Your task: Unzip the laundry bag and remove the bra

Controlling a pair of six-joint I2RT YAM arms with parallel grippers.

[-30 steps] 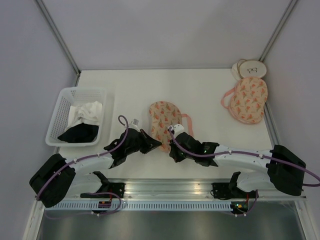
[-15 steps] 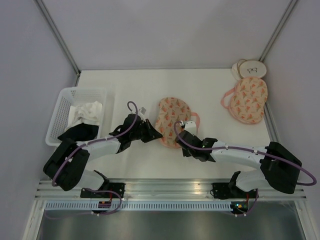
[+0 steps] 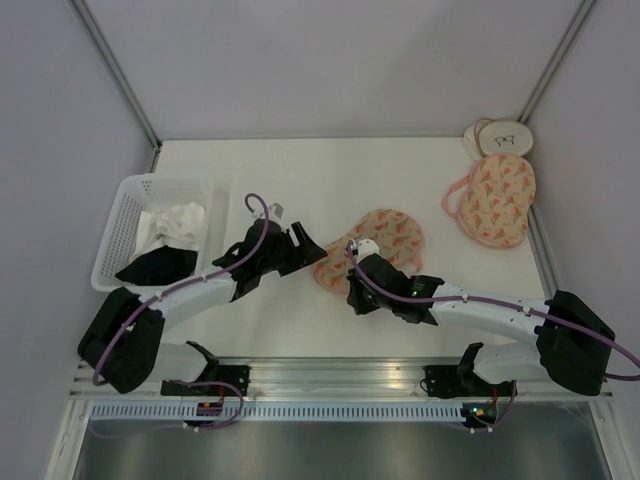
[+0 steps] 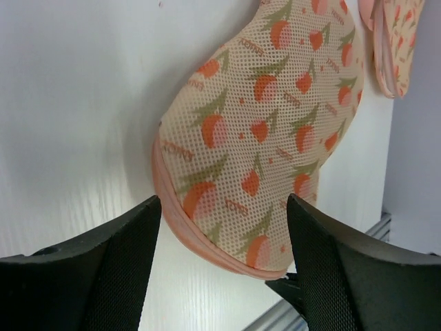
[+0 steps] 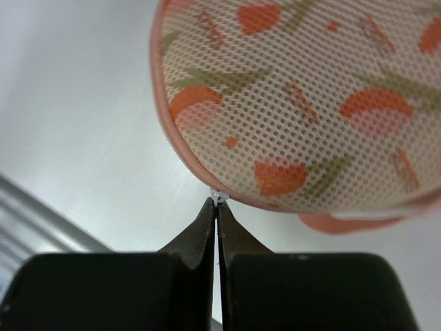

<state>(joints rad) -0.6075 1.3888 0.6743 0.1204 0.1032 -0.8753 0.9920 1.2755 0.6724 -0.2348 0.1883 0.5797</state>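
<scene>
White surface (image 3: 300,180) | peach mesh laundry bag (image 3: 375,245) zipped, bra unremoved | right gripper (image 5: 217,205) seemingly pinching zip pull (image 5: 219,197) | left gripper (image 4: 224,207) wide

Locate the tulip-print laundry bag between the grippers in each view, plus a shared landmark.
Top external: laundry bag at the centre of the table.
Left wrist: fills centre and upper right, beyond the open left gripper.
Right wrist: upper right, above the right gripper, shut on the zip pull.
Shared landmark: the pink zip trim along its rim.
</scene>
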